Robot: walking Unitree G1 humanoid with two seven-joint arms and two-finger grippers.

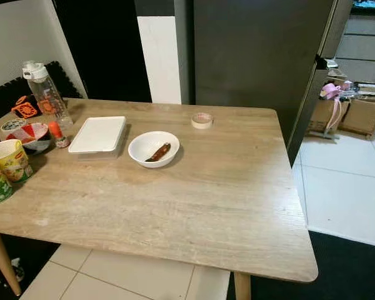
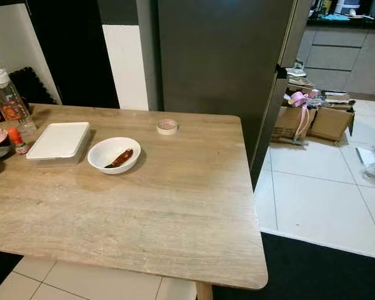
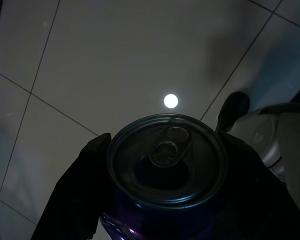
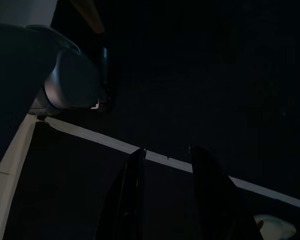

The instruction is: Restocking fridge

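Wooden table (image 1: pixel 194 200): bowl (image 1: pixel 153 149), closed fridge (image 1: pixel 250 56) | left gripper (image 3: pixel 165 172) fingers clamp can (image 3: pixel 167 165) | right gripper (image 4: pixel 165 192) fingers apart

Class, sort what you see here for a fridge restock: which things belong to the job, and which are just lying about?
Belongs to the job:
- drink can held in the left gripper
- fridge
- white bowl with food
- lidded white container

Lying about:
- tape roll
- water bottle
- cardboard boxes
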